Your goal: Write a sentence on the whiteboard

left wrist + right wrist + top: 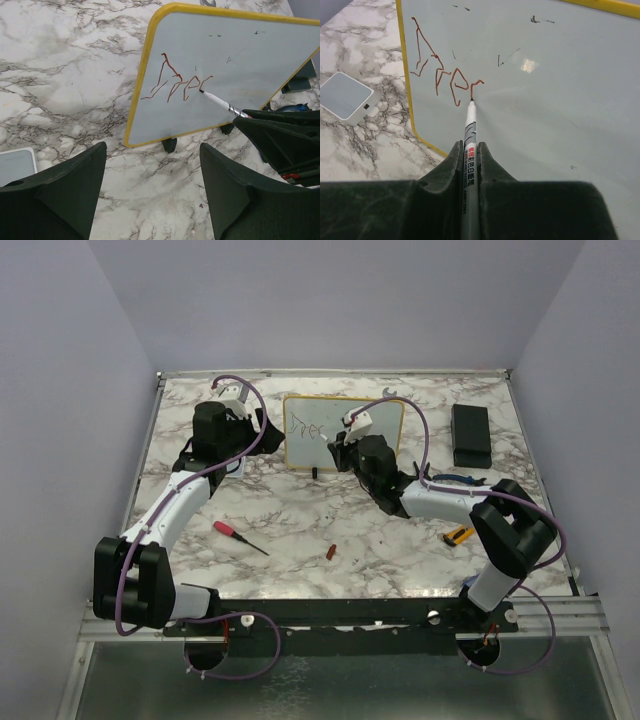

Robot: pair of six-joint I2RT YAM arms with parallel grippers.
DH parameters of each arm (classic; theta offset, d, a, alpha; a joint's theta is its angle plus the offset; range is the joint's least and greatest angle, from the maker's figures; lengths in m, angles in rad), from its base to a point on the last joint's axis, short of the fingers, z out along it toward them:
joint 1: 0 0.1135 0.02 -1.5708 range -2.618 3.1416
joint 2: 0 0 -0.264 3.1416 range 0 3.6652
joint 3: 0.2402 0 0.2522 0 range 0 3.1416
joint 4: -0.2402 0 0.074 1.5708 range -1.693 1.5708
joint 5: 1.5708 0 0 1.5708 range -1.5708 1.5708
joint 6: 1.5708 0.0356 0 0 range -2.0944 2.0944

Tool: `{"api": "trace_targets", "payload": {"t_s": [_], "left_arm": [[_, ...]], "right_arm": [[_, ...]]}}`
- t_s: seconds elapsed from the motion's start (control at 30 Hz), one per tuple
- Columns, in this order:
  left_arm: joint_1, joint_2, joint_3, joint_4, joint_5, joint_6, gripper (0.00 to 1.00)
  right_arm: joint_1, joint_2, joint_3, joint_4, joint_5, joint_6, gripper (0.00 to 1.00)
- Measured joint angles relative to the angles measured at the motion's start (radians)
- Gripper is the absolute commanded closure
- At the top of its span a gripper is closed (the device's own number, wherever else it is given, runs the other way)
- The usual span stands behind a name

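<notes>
the whiteboard (318, 448) stands at the far side of the table (290, 520), its lower right corner hidden behind the right gripper (470, 150). that gripper pinches a marker (470, 122) whose tip touches the board. the sentence (454, 80) is a few reddish letters, hard to read. the left gripper (152, 150) hangs spread just left of the whiteboard.

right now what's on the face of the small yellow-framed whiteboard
Visible: reddish-brown handwritten letters, roughly "Dre", and a few dark specks. The white marker pen tip touches the last stroke. The right gripper blocks the yellow-framed whiteboard's lower part.
</notes>
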Motion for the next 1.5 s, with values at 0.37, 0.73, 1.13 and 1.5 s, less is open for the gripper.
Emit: {"api": "trace_targets", "payload": {"t_s": [0.37,0.73,1.13,1.5], "left_arm": [[-0.003,0.0,0.0,0.0,0.0,0.0,0.25],[-0.005,0.0,0.0,0.0,0.0,0.0,0.24],[-0.005,0.0,0.0,0.0,0.0,0.0,0.24],[-0.005,0.0,0.0,0.0,0.0,0.0,0.24]], "right_arm": [[0.001,0.0,0.0,-0.003,0.025,-0.006,0.99],[0.001,0.0,0.018,-0.003,0.051,-0.038,1.0],[0.001,0.0,0.046,-0.002,0.057,-0.057,0.99],[0.001,0.0,0.038,0.006,0.06,-0.051,0.99]]}}
